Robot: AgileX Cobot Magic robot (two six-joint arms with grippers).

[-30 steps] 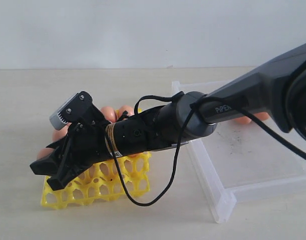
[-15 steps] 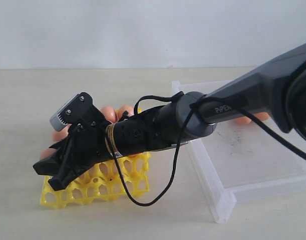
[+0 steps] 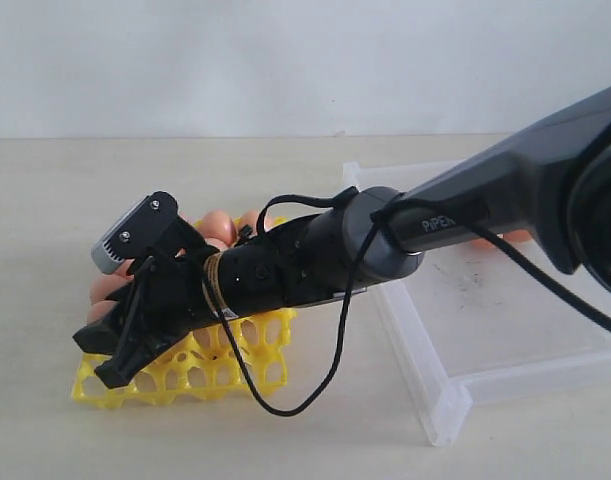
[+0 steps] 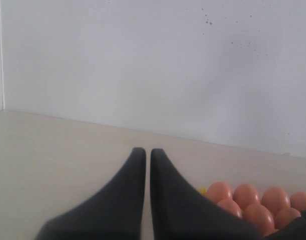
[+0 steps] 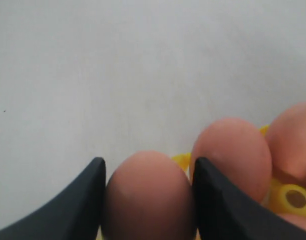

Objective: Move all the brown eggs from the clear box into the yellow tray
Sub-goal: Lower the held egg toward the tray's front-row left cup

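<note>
My exterior camera sits low on the near side, facing the far wall across the tabletop (image 3: 75, 180). The left wrist camera looks level along its jaws from farther off, the right from very close. All three share the brown eggs (image 3: 221, 226) (image 4: 248, 205) (image 5: 228, 150) in the yellow tray (image 3: 240, 355).

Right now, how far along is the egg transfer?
Done: several brown eggs sit in the yellow tray, whose front cups are empty. In hand: the gripped egg sits between the right gripper's fingers at the tray. Left: a remaining egg peeks from behind the arm in the clear box; more may be hidden. The left gripper is shut, holding nothing.
</note>
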